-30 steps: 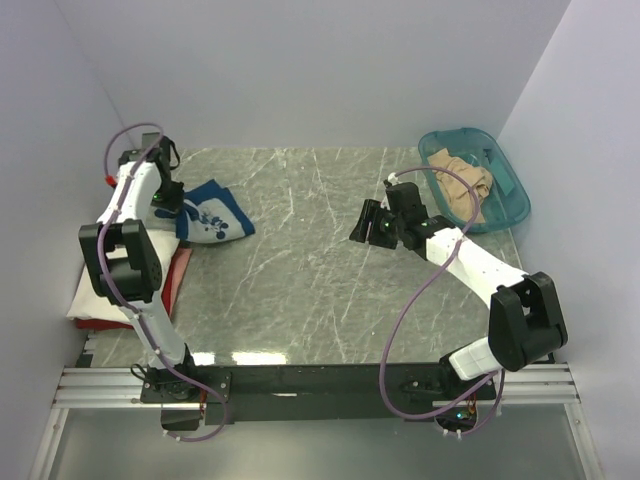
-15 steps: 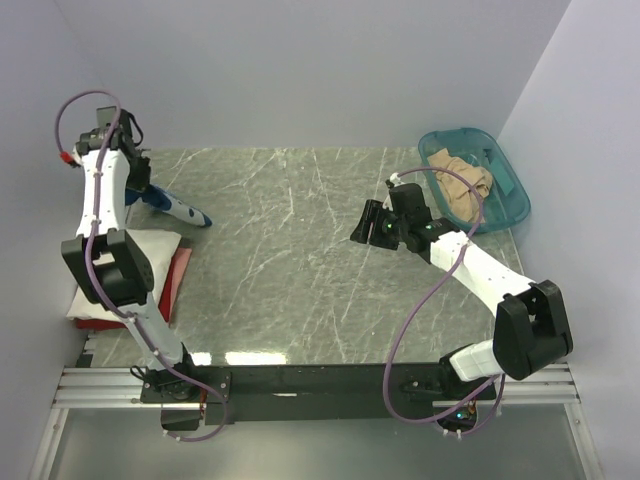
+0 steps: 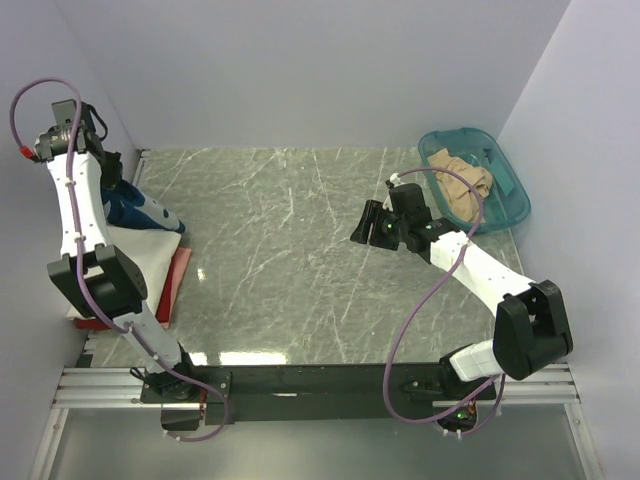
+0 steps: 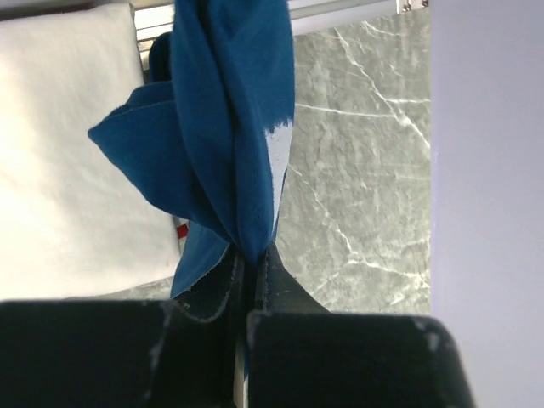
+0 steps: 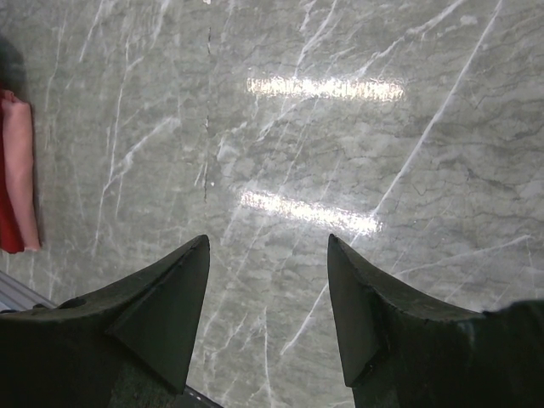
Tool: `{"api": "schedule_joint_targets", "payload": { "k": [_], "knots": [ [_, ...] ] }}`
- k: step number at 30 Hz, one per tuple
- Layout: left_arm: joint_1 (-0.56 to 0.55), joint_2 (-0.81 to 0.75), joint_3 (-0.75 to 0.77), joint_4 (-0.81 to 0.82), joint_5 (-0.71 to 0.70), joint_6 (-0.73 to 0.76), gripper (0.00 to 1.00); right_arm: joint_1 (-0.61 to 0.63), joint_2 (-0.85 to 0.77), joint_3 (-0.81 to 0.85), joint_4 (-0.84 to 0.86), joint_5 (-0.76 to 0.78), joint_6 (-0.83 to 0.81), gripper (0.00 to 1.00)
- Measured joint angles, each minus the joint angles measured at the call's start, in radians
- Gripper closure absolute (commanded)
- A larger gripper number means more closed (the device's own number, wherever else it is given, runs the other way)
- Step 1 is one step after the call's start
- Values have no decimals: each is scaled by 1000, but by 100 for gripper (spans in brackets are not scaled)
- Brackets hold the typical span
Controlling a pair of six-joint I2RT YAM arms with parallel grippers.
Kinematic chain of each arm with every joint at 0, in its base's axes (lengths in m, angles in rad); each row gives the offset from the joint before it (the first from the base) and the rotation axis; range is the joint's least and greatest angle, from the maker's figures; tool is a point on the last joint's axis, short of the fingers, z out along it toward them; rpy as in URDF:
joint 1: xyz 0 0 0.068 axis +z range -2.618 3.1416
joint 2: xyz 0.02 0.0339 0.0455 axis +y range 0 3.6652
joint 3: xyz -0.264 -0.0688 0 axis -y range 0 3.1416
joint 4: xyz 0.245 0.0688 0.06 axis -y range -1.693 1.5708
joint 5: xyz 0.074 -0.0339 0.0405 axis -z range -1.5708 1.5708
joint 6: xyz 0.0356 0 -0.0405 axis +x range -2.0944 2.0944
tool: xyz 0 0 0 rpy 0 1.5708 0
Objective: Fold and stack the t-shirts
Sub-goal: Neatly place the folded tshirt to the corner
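The dark navy t-shirt (image 4: pixel 229 127) hangs bunched from my left gripper (image 4: pixel 252 255), which is shut on its top edge. In the top view that gripper (image 3: pixel 104 168) is raised at the far left, and the navy t-shirt (image 3: pixel 140 212) dangles over the back of the folded cream-white t-shirt (image 3: pixel 135 255). The tan-beige t-shirt (image 3: pixel 462 182) lies crumpled in the teal tub (image 3: pixel 512 205). My right gripper (image 3: pixel 366 226) hovers open over the bare table right of centre (image 5: pixel 268 242), with nothing between its fingers.
The cream t-shirt (image 4: pixel 68 153) rests on a red folded item (image 3: pixel 176 284) at the table's left edge. White walls close in on the left, back and right. The marble tabletop (image 3: pixel 290 250) spreads between the arms.
My left arm has lifted and swung back-left, carrying the navy t-shirt off the table to above the cream t-shirt. The right arm has barely moved.
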Motion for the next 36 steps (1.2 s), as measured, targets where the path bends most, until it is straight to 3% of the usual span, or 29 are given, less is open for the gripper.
{"api": "schedule_joint_targets", "payload": {
  "k": [24, 36],
  "knots": [
    [57, -146, -1, -10, 77, 43, 100, 16, 0, 3, -22, 23, 0, 36],
    [73, -276, -261, 40, 70, 56, 100, 47, -10, 0, -22, 28, 0, 36]
  ]
}}
